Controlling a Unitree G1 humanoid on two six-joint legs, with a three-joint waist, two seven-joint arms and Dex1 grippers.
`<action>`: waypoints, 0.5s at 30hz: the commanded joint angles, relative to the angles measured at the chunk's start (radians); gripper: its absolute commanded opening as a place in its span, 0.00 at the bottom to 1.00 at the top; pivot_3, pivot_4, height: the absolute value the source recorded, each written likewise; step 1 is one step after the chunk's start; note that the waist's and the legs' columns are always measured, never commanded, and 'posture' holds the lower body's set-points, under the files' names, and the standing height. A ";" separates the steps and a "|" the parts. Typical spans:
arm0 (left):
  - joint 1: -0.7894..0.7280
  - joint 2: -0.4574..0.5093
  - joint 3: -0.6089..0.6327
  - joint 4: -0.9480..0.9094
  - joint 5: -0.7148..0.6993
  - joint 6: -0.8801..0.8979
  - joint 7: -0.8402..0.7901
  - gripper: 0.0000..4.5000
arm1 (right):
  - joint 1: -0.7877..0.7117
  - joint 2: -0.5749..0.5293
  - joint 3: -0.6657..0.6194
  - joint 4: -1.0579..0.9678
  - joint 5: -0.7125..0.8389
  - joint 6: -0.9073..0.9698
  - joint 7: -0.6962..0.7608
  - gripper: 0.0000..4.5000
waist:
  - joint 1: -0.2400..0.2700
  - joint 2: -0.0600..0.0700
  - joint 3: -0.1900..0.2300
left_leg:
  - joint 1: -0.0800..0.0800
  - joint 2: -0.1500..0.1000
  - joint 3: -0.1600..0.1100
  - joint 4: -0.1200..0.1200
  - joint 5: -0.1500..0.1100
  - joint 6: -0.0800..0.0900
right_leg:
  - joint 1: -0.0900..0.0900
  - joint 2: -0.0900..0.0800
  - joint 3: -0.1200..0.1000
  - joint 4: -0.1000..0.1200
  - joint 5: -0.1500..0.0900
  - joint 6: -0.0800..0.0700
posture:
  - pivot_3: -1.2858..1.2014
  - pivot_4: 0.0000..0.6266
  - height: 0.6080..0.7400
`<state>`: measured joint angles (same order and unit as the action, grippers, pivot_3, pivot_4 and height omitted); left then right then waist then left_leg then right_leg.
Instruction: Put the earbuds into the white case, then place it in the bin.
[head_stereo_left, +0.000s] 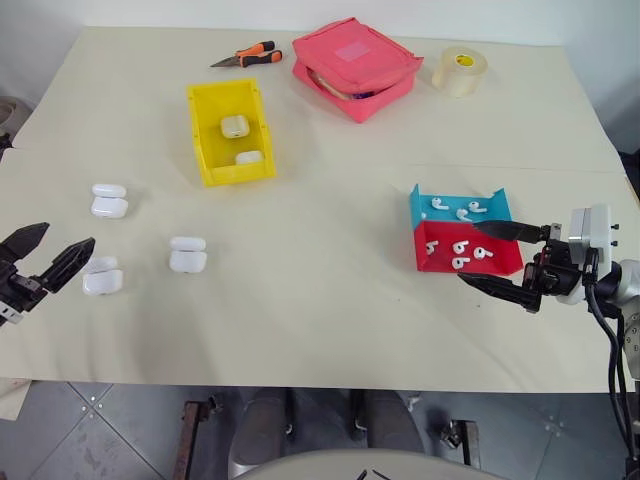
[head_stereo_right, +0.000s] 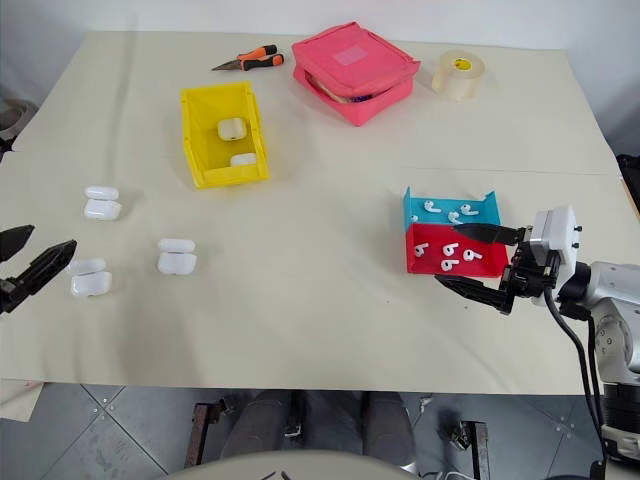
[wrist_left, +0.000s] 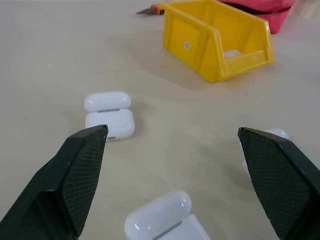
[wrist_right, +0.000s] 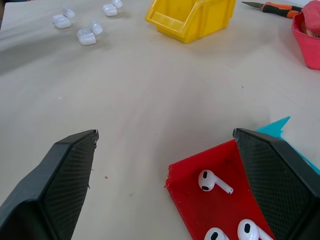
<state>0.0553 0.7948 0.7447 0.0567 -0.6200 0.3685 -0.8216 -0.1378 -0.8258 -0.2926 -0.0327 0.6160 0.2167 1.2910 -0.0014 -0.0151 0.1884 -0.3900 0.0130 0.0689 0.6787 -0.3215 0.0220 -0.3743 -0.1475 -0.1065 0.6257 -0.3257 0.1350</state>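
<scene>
Lying loose in the red tray (head_stereo_left: 470, 262) and the blue tray (head_stereo_left: 455, 205) beside it at the table's right are the earbuds (head_stereo_left: 462, 247), with the right gripper (head_stereo_left: 490, 253) hovering wide open and empty at the red tray's near edge. Three white cases (head_stereo_left: 187, 254) sit open at the left, the left gripper (head_stereo_left: 42, 255) spread wide and empty just beside the nearest. Farther back stands the yellow bin (head_stereo_left: 206, 140) holding two more cases.
</scene>
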 joint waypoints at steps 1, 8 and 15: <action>-0.004 0.020 0.012 0.003 0.011 -0.020 -0.002 0.99 | -0.004 0.004 -0.031 -0.020 0.015 -0.011 -0.008 1.00 | 0.000 0.000 0.000 | 0.000 0.000 0.000 0.000 0.000 0.000 | 0.000 0.000 0.000 0.000 0.000 0.000 | 0.52 0.24 1.00; -0.022 0.038 0.002 -0.010 0.022 0.059 0.072 0.99 | -0.035 0.001 -0.018 -0.004 0.016 0.001 -0.010 1.00 | 0.000 0.000 0.000 | 0.000 0.000 0.000 0.000 0.000 0.000 | 0.000 0.000 0.000 0.000 0.000 0.000 | 0.52 0.24 1.00; -0.020 0.038 0.023 -0.148 0.020 0.121 0.175 0.99 | -0.117 0.001 0.022 0.048 0.007 0.007 0.026 1.00 | -0.001 0.000 0.000 | 0.000 0.000 0.000 0.000 0.000 0.000 | 0.000 0.000 0.000 0.000 0.000 0.000 | 0.52 0.24 1.00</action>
<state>0.0318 0.8182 0.7296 -0.0313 -0.5850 0.4781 -0.6555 -0.2401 -0.8211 -0.2739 0.0115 0.6155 0.2233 1.2986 -0.0021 -0.0151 0.1884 -0.3902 0.0130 0.0688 0.6786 -0.3217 0.0219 -0.3744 -0.1477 -0.1062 0.6255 -0.3257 0.1350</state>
